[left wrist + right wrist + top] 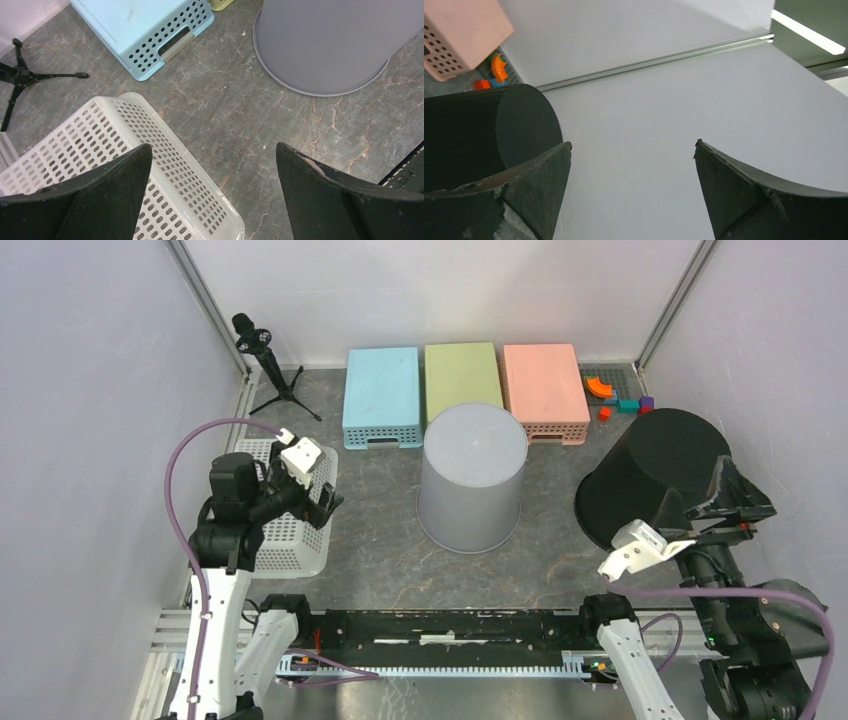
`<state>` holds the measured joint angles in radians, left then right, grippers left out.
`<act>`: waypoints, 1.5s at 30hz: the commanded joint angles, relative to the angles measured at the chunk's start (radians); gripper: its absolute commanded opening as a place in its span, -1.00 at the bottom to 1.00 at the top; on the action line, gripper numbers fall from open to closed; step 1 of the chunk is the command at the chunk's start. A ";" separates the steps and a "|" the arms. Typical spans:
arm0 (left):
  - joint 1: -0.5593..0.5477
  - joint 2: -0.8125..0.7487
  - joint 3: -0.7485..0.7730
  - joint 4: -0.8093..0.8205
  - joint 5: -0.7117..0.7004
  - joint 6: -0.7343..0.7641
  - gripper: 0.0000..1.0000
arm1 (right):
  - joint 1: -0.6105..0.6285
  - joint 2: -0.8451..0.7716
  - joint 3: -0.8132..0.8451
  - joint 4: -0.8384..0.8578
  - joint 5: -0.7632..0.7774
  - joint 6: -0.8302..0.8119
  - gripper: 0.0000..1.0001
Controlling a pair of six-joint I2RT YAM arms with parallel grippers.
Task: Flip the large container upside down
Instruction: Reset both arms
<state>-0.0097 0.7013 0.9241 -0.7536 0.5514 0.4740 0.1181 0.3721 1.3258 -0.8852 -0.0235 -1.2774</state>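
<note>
The large container is a black bucket (650, 472) standing at the right of the table with its flat base up and its wide rim on the table. In the right wrist view the black bucket (469, 135) fills the left edge. My right gripper (745, 492) is just right of it, open, with nothing between its fingers; the right gripper (633, 145) faces the pale side wall. One fingertip (556, 155) lies close beside the bucket's wall. My left gripper (327, 504) hangs open over the right edge of a white basket, and the left gripper (212, 150) is empty.
A grey bucket (472, 478) stands base up mid-table, also the grey bucket (335, 45). Blue (382, 395), green (462, 375) and pink (544, 390) baskets lie overturned along the back. A white basket (290, 530) sits left, toy blocks (612, 398) back right, a small tripod (265, 355) back left.
</note>
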 commanded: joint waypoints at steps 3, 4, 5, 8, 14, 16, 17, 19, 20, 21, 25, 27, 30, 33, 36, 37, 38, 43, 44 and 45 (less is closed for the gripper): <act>0.049 0.000 0.037 0.041 0.066 -0.055 0.99 | 0.004 0.034 0.141 0.028 0.026 -0.048 0.96; 0.050 -0.005 0.033 0.042 0.068 -0.053 0.99 | 0.005 0.040 0.162 0.016 -0.007 -0.042 0.96; 0.051 -0.010 0.029 0.042 0.068 -0.053 0.99 | 0.004 0.045 0.183 0.009 -0.016 -0.039 0.96; 0.051 -0.021 0.022 0.043 0.068 -0.050 0.99 | 0.004 0.055 0.218 -0.015 -0.035 -0.028 0.96; 0.053 -0.030 0.019 0.045 0.091 -0.057 0.99 | 0.002 0.037 0.219 -0.012 -0.064 -0.011 0.96; 0.053 -0.031 0.021 0.046 0.096 -0.059 0.99 | 0.003 0.030 0.214 -0.008 -0.072 -0.007 0.97; 0.055 -0.032 0.021 0.046 0.100 -0.060 0.99 | 0.002 0.029 0.213 -0.008 -0.076 -0.005 0.96; 0.055 -0.036 0.019 0.045 0.103 -0.062 0.99 | 0.001 0.024 0.210 -0.010 -0.082 -0.002 0.96; 0.055 -0.038 0.019 0.046 0.106 -0.062 0.99 | 0.001 0.023 0.206 -0.007 -0.084 -0.001 0.96; 0.054 -0.041 0.018 0.046 0.110 -0.063 0.99 | 0.001 0.020 0.201 -0.004 -0.088 0.001 0.96; 0.059 -0.044 0.012 0.045 0.128 -0.062 0.99 | 0.001 0.003 0.189 -0.013 -0.130 0.014 0.96; 0.064 -0.044 0.015 0.046 0.137 -0.065 0.99 | 0.001 -0.007 0.181 -0.024 -0.155 0.022 0.96; 0.072 -0.047 0.026 0.035 0.157 -0.066 0.99 | 0.001 -0.016 0.171 -0.032 -0.174 0.041 0.97; 0.075 -0.059 0.031 0.022 0.185 -0.062 0.99 | 0.001 -0.024 0.150 -0.023 -0.183 0.055 0.96; 0.076 -0.072 0.031 0.000 0.238 -0.042 0.99 | -0.001 -0.033 0.133 -0.022 -0.189 0.059 0.96; 0.077 -0.076 0.034 -0.019 0.263 -0.030 0.99 | 0.000 -0.034 0.131 -0.024 -0.191 0.060 0.96; 0.077 -0.080 0.041 -0.046 0.302 -0.007 0.99 | -0.002 -0.036 0.131 -0.029 -0.195 0.064 0.96; 0.077 -0.081 0.156 -0.264 0.504 0.143 0.99 | -0.010 -0.038 0.149 -0.062 -0.239 0.077 0.96; 0.077 -0.084 0.195 -0.311 0.529 0.174 0.99 | -0.011 -0.039 0.155 -0.069 -0.249 0.081 0.96; 0.077 -0.087 0.232 -0.371 0.553 0.202 0.99 | -0.012 -0.038 0.162 -0.077 -0.260 0.086 0.96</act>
<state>0.0616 0.6319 1.0100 -0.9222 0.9127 0.5190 0.1146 0.3416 1.4628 -0.9417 -0.2367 -1.2175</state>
